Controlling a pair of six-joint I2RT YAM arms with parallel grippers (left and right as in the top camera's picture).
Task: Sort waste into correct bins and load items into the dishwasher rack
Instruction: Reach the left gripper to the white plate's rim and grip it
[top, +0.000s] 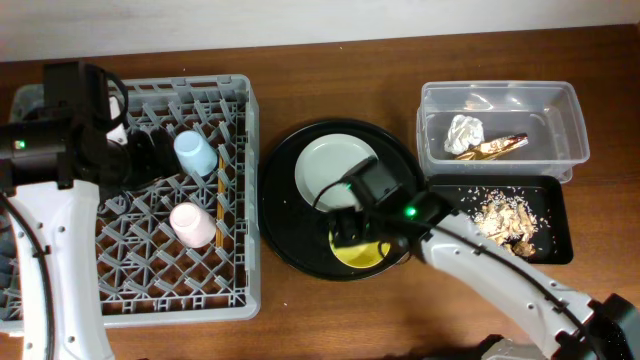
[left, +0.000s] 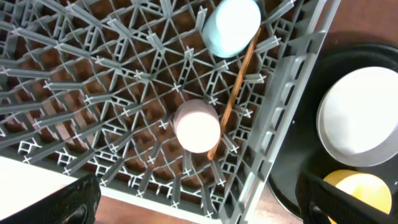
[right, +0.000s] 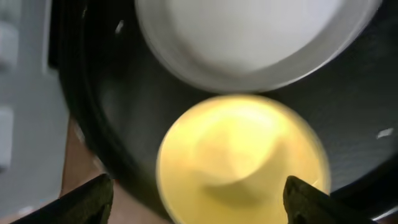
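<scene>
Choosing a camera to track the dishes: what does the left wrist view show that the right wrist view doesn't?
Only left wrist: the pink cup, light-blue cup and chopsticks in the dishwasher rack. Only right wrist: the right hand, open, its fingers flanking the yellow bowl. Both: the yellow bowl and pale plate on the round black tray.

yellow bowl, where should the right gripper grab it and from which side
Probably the rim, from straight above, one finger inside, one outside: the bowl looks round and mouth-up, so its rim gives the fingers an edge, though the view is blurred. Choose rim away from the plate, which lies close beside it on the tray. The open right gripper hangs over it.
</scene>
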